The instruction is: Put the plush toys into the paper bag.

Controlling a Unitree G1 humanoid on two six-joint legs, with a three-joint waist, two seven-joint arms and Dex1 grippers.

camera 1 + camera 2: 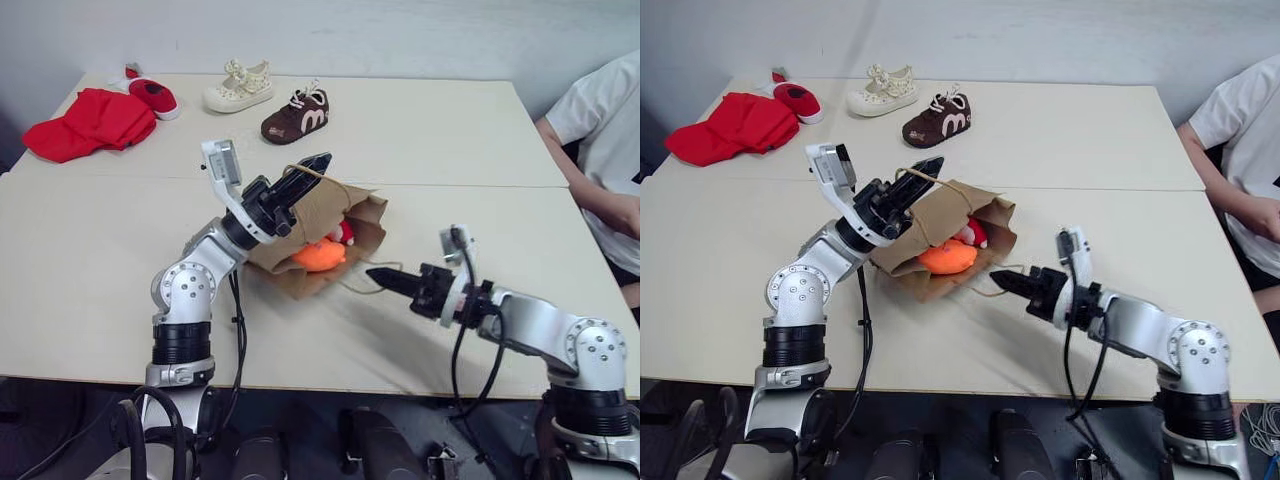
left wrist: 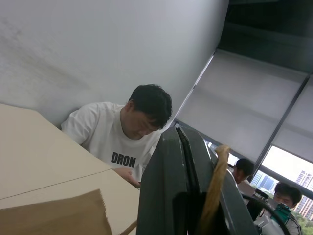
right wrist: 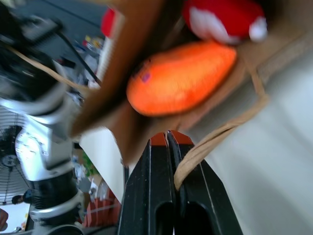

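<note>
Red plush toy [image 1: 345, 233] mostly tucked behind the paper bag [image 1: 330, 205] flap, orange one [image 1: 319, 256] half inside. Person [image 1: 600, 140] cut off by pic edge.

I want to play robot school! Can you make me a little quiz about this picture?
1. True or false: the orange plush toy lies in the open mouth of the paper bag.
2. How many shoes stand on the table?
3. What lies at the table's far left corner? A: a red cloth heap. B: a book. C: a cup.

Key: 1 true. 2 three: one red, one cream, one brown. 3 A.
</note>
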